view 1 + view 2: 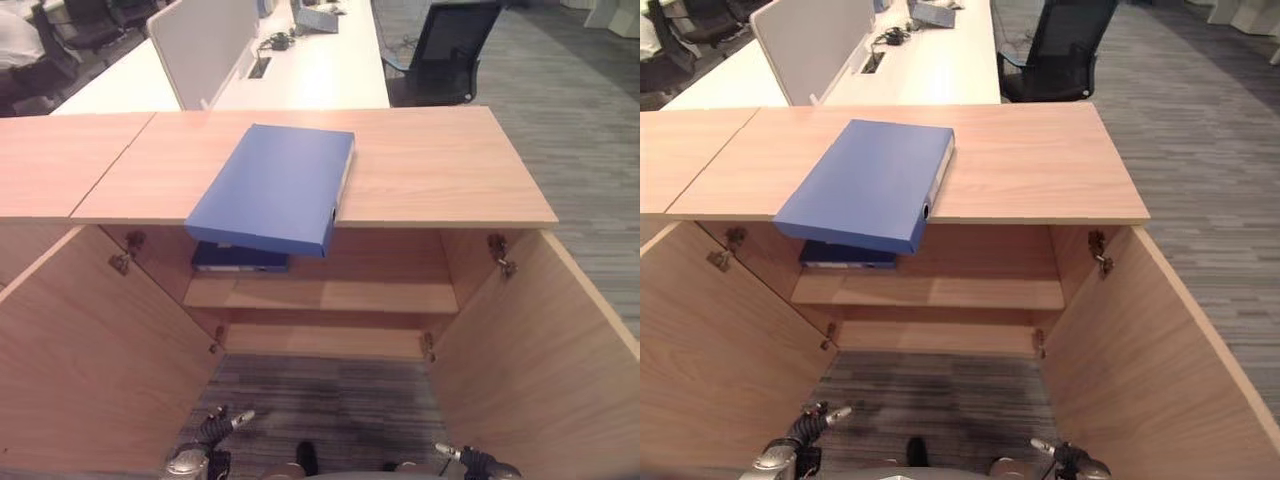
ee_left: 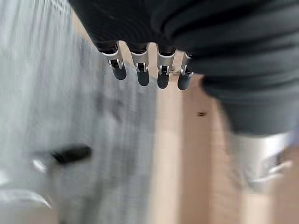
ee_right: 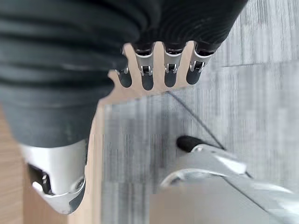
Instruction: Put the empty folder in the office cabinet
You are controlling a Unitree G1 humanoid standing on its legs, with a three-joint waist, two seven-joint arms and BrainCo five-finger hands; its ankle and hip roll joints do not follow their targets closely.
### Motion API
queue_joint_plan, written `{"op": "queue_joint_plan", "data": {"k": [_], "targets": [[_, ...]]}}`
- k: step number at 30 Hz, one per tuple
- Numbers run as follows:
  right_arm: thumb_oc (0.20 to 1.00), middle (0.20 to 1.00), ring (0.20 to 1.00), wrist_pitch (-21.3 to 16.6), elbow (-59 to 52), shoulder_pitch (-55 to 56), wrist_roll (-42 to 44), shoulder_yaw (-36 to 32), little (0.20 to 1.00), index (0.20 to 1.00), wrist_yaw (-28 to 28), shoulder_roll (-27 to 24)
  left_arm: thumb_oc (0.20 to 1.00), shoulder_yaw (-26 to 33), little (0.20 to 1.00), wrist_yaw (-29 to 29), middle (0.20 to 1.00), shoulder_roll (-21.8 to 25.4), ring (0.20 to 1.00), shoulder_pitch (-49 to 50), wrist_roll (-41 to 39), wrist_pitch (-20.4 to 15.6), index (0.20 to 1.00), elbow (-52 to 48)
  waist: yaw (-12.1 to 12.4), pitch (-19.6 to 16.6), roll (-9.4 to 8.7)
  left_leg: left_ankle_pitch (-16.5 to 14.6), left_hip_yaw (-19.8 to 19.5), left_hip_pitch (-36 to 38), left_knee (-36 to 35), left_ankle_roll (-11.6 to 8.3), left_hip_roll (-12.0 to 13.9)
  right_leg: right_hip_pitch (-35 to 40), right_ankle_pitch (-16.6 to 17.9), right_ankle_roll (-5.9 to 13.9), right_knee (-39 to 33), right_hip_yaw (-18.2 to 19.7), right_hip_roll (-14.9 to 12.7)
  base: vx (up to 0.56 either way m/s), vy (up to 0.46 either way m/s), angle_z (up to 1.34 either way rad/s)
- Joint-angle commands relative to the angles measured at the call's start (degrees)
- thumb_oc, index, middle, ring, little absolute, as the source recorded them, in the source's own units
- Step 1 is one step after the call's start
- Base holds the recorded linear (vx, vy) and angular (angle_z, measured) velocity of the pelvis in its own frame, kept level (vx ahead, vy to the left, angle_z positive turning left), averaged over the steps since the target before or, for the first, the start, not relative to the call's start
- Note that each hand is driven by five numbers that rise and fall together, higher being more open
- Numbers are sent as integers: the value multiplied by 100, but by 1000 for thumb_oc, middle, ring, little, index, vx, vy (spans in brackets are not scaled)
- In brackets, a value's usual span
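A blue folder [image 1: 275, 188] lies flat on the wooden top of the cabinet [image 1: 440, 170], its near corner hanging over the front edge. Below it, inside the cabinet, a second blue folder [image 1: 240, 259] lies on the upper shelf [image 1: 370, 295] at the left. Both cabinet doors stand wide open. My left hand [image 1: 205, 440] hangs low in front of the cabinet at the lower left, with its fingers [image 2: 143, 74] straight and holding nothing. At the lower right, my right hand [image 1: 470, 462] is just as low, its fingers [image 3: 147, 77] straight and empty too.
The left door [image 1: 90, 350] and the right door [image 1: 540, 350] flank the space in front of the cabinet. Behind the cabinet stands a white desk [image 1: 310, 70] with a divider panel [image 1: 200, 45], and a black office chair [image 1: 445, 50]. Grey carpet [image 1: 590, 150] lies to the right.
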Motion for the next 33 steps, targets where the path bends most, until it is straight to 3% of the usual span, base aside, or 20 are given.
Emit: {"op": "queue_joint_plan", "data": {"k": [1,2,4,6,9,10,12,13,15,16,22,30,33], "targets": [[1000,1000,1000,-97,64,-249,362,34,1000,1000,-14,-32,1000,133,1000,-33,1000,178,1000,-2,-737,-132,1000,-961,149,261,-391,-986,-116,-811,2044,-58,-166,-104,565,197,-397,24,-238,-137,-209,32],[1000,1000,1000,-87,26,-278,371,41,1000,1000,-20,-60,1000,140,1000,-23,1000,163,1000,20,-771,-132,1000,-1035,183,334,-401,-877,-225,-1038,2414,-96,-138,-101,538,136,-384,41,-226,-144,-127,27],[1000,1000,1000,-58,7,-296,335,62,1000,1000,-29,-98,1000,140,1000,0,1000,148,1000,79,-749,-97,1000,-1125,199,344,-435,-751,-317,-1207,2486,-116,112,-73,467,135,-403,50,-228,-22,-13,-18],[1000,1000,1000,-34,-4,-271,300,37,1000,1000,-34,-132,1000,187,1000,-8,1000,175,1000,169,-672,-57,1000,-1215,226,268,-471,-609,-311,-1000,1839,-141,460,-51,412,220,-425,94,-263,80,83,-23],[1000,1000,1000,-57,-8,-220,277,-46,1000,1000,-44,-191,1000,211,1000,6,1000,210,1000,202,-577,-47,1000,-1231,256,125,-336,110,-576,-749,431,-372,818,5,308,297,-449,192,-186,111,146,0],[1000,1000,1000,-53,15,-209,279,-109,1000,1000,-54,-242,1000,195,1000,26,1000,202,1000,172,-539,-46,1000,-1200,247,101,-282,283,-648,-828,291,-453,894,30,276,323,-473,200,-196,112,193,2],[1000,1000,1000,-67,19,-130,269,-214,1000,1000,-51,-293,1000,156,1000,27,1000,176,1000,154,-524,-68,1000,-1206,184,-18,-111,272,-607,-537,-115,-563,933,121,274,389,-516,154,-234,101,182,2],[1000,1000,1000,-66,18,-130,269,-216,1000,1000,-51,-294,1000,155,1000,27,1000,175,1000,153,-524,-68,1000,-1205,177,-30,-109,282,-616,-557,-117,-561,932,109,284,389,-523,146,-233,78,168,-15],[1000,1000,1000,-36,89,-111,227,-377,1000,1000,-53,-375,1000,93,1000,-19,1000,196,1000,144,-400,-95,1000,-1410,110,-187,33,111,-580,-434,-186,-619,687,175,421,497,-620,101,-470,123,272,-2],[1000,1000,1000,-36,89,-111,227,-377,1000,1000,-53,-375,1000,93,1000,-19,1000,196,1000,145,-400,-95,1000,-1411,109,-188,33,111,-580,-435,-186,-619,687,175,421,497,-621,100,-470,160,360,23],[1000,1000,1000,33,67,-356,386,-674,1000,1000,-103,-409,1000,351,1000,21,1000,534,1000,316,-344,-253,1000,-2801,225,-231,10,-391,-394,-228,-186,-284,-65,224,801,874,-715,113,-1189,91,268,8],[1000,1000,1000,85,17,-346,426,-626,1000,1000,-76,-177,1000,1011,1000,377,1000,465,1000,487,-419,-343,1000,-3661,394,-263,-152,-514,-340,-168,-186,-180,-243,334,1015,990,-927,13,-1314,37,29,1],[1000,1000,1000,77,48,-288,474,-701,1000,1000,-129,-37,1000,1602,1000,956,1000,513,1000,530,263,-518,1000,-4299,500,-268,-281,-544,-357,-180,-186,-187,-259,378,1050,1019,-1024,-59,-1311,38,-44,-1]]}}
